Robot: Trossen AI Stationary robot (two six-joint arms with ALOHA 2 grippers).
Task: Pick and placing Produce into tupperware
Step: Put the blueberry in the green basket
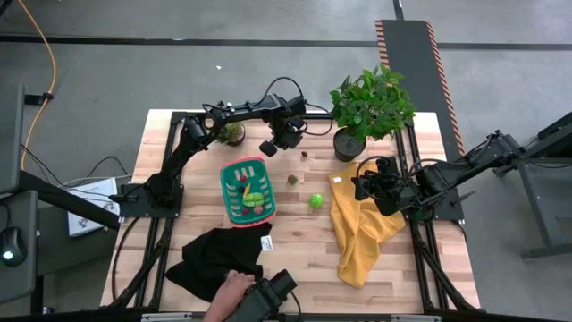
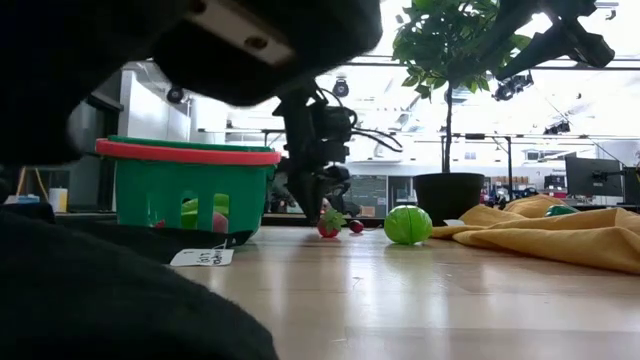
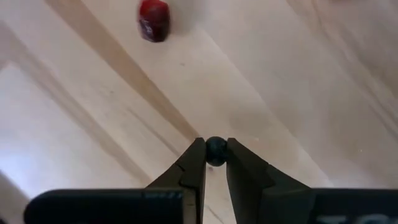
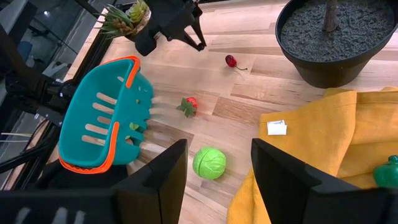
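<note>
Pinching one dark berry [image 3: 216,149], left tool [image 3: 216,163].

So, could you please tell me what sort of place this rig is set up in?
Probably a robotics lab or workshop: a wooden workbench framed by black rails, hazard-striped floor matting behind it, and monitors and ceiling lights in the room beyond.

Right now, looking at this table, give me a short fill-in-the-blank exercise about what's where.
1. The left gripper is shut on a tiny ____ ball.
2. The round green toy cabbage lies between the teal slotted plastic basket and the ____ cloth.
3. The right gripper hangs open over that ____.

Missing: dark; yellow; cloth
</note>
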